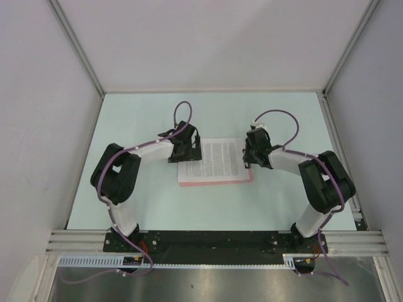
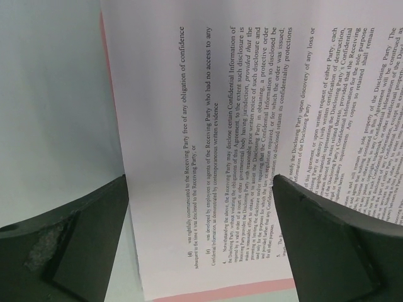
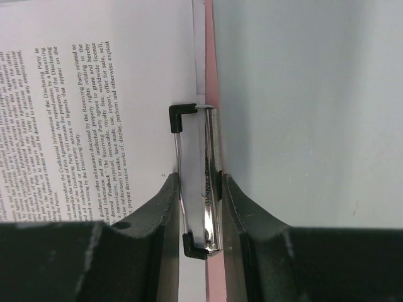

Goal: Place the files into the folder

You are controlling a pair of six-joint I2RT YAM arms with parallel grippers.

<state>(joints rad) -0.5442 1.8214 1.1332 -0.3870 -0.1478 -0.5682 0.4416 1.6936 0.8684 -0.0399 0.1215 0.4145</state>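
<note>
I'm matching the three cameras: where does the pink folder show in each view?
Top external: pink folder, a strip along the files' near edge, mid-table.
Left wrist: thin pink strip along the bottom, between the fingers.
Right wrist: narrow strip right of the sheet, under the metal clip.
Shared landmark: the printed files.

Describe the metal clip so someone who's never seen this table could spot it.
On the pale green table a pink clipboard lies under printed sheets. At its right short edge, between the fingers of the right gripper, sits the metal clip: the only shiny silver piece there, with black-tipped wire.
</note>
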